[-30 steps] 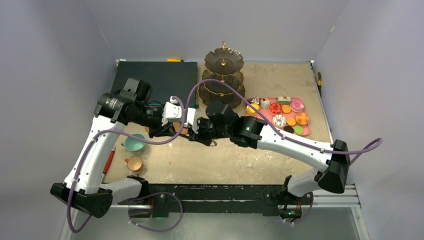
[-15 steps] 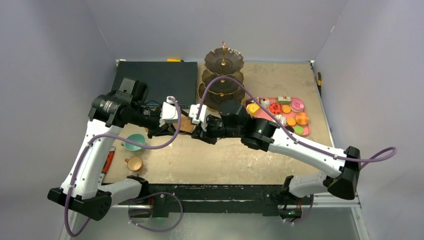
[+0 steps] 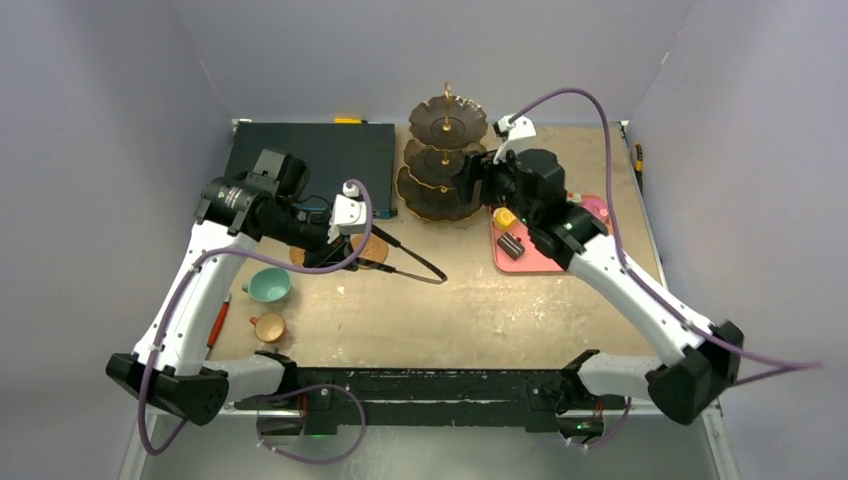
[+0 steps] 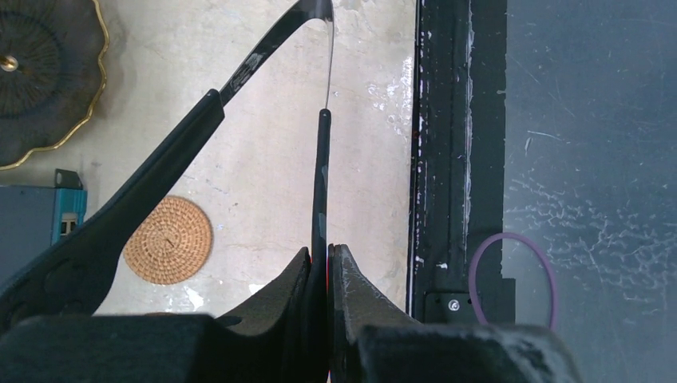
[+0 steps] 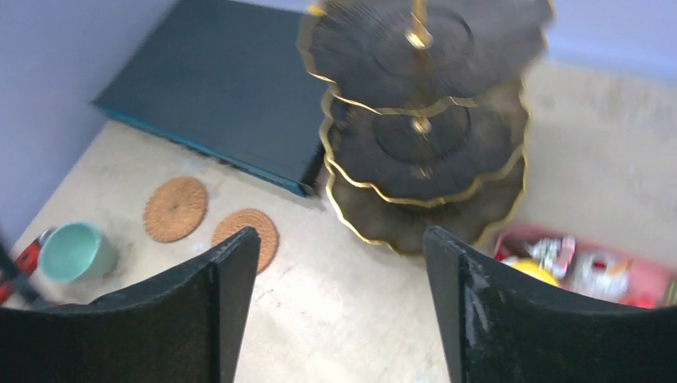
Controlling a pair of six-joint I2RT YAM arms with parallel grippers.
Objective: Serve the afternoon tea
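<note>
Evidently the serving proper is not yet begun: the tiers of the dark scalloped stand [image 5: 431,148] look bare, and the toy cakes [image 5: 587,267] sit in the pink tray [image 3: 545,262] just beside the stand on its right. The left end effector [image 4: 322,254] is pressed together on the black tongs [image 4: 322,175], but it pinches only one leg of them. The other leg springs away outside the fingers, so the tongs stand open, their joined end pointing out over the middle of the table [image 3: 450,320]. The right end effector [image 5: 342,235] is spread wide with nothing between its fingers and hovers near the stand, looking down on it. The teal cup [image 3: 268,285] and the smaller tan cup [image 3: 268,327] stand on the table at the left. They are apart from one woven coaster [image 5: 176,209] and a second coaster [image 5: 238,223], which lie side by side near the dark flat box [image 5: 223,88] with nothing on them. I judge the step in hand to be readying the tool for moving cakes. The next move calls for carrying the tongs across to the tray at the right. It also calls for some way of closing them, since a hold on a single leg cannot squeeze; a regrip, or help from the free right end effector, looks needed.
</note>
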